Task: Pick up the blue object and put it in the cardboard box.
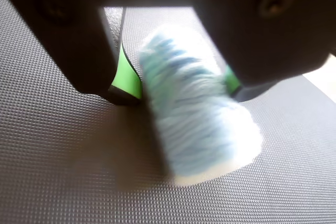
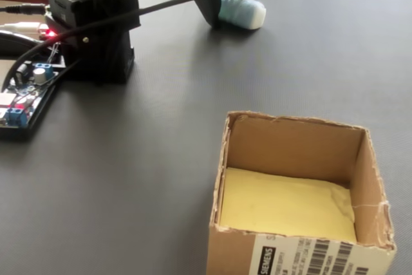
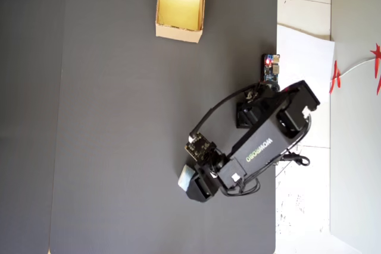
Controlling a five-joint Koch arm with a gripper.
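blue object [image 2: 243, 12]: far edge of worktop [image 2: 161, 159], under claw [image 2: 225, 11] | cardboard box [image 2: 360, 178]: near edge, open, empty

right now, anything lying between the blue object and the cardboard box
Nothing: in the overhead view only bare dark mat separates the blue object, at the gripper, from the cardboard box.

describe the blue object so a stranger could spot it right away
On the dark grey mat, follow the black arm out to its hand. The blue object sits between the green-padded fingers: a small, pale, fuzzy block, the only light-blue thing there.
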